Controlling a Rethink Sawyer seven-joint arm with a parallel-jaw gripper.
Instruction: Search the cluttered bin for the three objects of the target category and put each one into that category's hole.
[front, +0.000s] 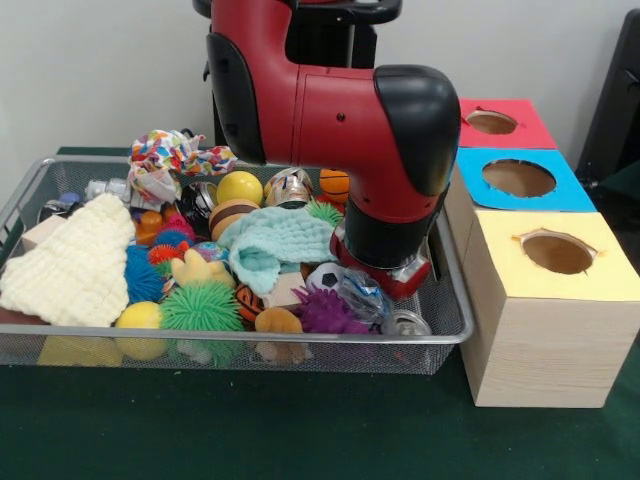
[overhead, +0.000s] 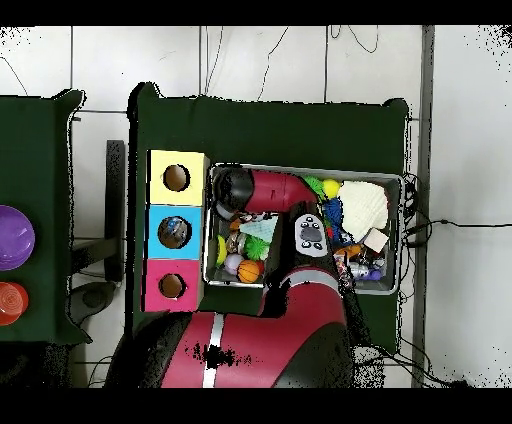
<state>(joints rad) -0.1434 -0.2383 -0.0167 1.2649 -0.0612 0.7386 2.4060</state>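
The wire mesh bin (front: 250, 338) is full of toys and cloths; it also shows in the overhead view (overhead: 300, 168). My gripper (front: 386, 282) is down in the bin's right end, hidden under the red and black wrist. A crushed clear bottle with a blue label (front: 362, 294) lies just in front of it, touching or nearly so. Another crumpled clear thing (front: 102, 188) lies at the back left. The blue-surround hole (front: 518, 178) is the middle of three boxes right of the bin; it also shows in the overhead view (overhead: 173, 232).
A red-surround hole (front: 491, 122) is behind the blue one and a yellow-surround hole (front: 557, 252) in front. A metal can (front: 405, 323) lies at the bin's front right corner. A cream cloth (front: 72, 262), a teal cloth (front: 275, 242) and spiky balls crowd the bin.
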